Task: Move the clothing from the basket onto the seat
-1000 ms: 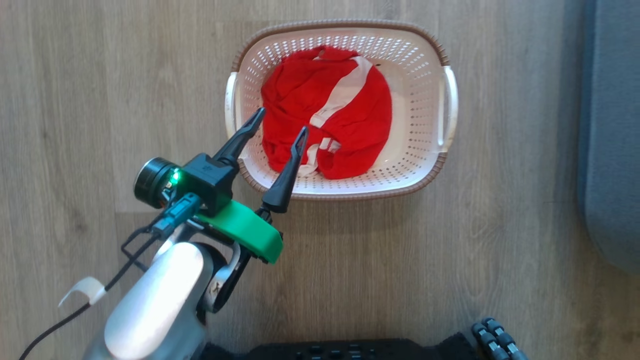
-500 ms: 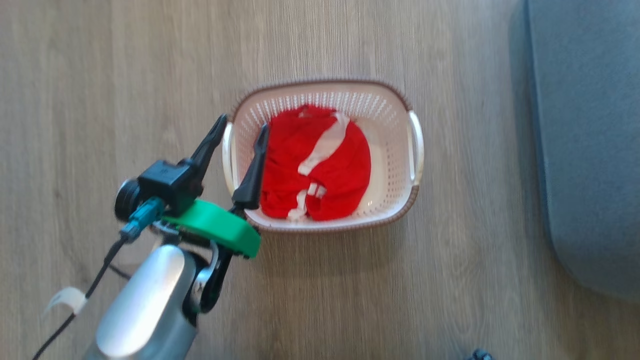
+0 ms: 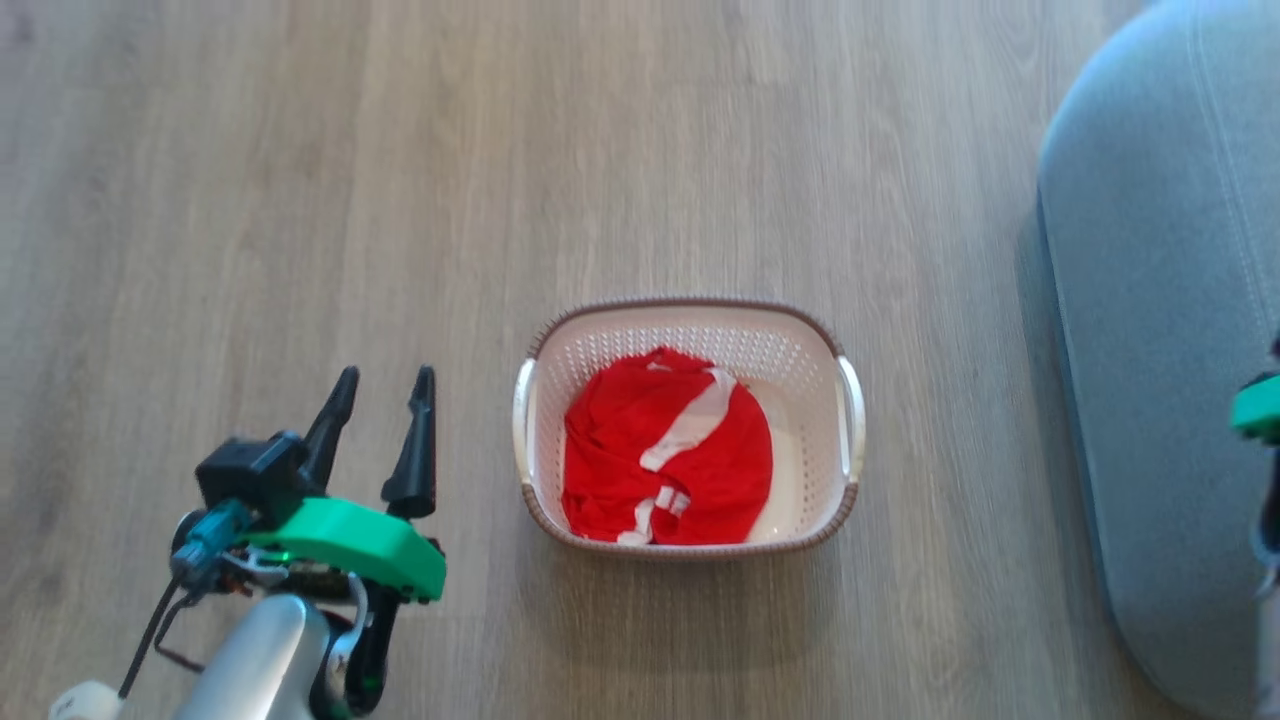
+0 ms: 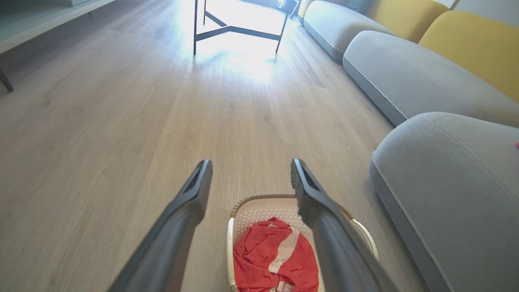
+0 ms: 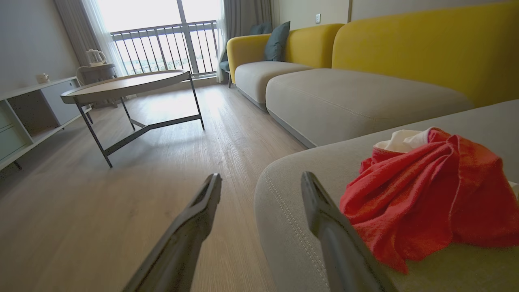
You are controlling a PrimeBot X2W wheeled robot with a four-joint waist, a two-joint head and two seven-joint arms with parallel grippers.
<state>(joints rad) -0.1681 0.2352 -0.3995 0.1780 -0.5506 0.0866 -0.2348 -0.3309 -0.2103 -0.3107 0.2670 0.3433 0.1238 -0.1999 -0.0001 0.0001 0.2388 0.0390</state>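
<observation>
Left end effector (image 3: 385, 378): fingers spread wide, empty, poised above wood floor (image 3: 250, 200) left of basket (image 3: 690, 303), not touching it. Red clothing (image 3: 665, 460) with white stripes lies bunched inside basket. Right end effector (image 5: 260, 178): likewise wide open, holding nothing, at rounded edge of grey seat (image 5: 344, 154). Second red garment (image 5: 425, 198) lies heaped on seat beside it.

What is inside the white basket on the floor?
A crumpled red clothing piece with white strips lies in the basket. It covers most of the bottom, so anything beneath it is hidden.
</observation>
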